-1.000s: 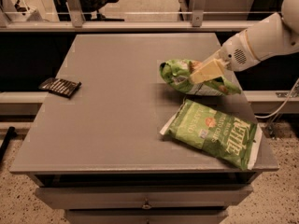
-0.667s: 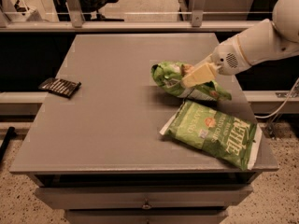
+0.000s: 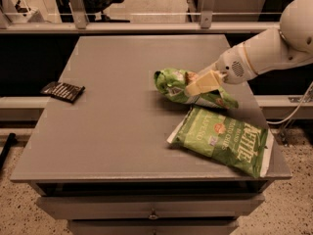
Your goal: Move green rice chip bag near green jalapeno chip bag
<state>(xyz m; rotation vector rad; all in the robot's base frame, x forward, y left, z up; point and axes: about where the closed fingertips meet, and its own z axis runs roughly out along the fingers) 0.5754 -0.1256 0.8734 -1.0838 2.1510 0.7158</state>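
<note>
The green rice chip bag (image 3: 172, 83) is coloured light green, with white lettering and tan rounds; it is being released by the cream-coloured gripper (image 3: 191, 90) above the right half of the plain grey table (image 3: 112, 72). The green jalapeno chip bag (image 3: 220, 140) is printed in deeper green with white lettering, a red-orange emblem and white edges. The arm (image 3: 266, 53) is white. A black packet (image 3: 62, 91) is crossed by pale stripes.

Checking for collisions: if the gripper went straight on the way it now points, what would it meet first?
The gripper, releasing the green rice chip bag, points toward the picture's left and slightly down: probably bare table first. The dark packet looks off that line, though depth is unclear.
</note>
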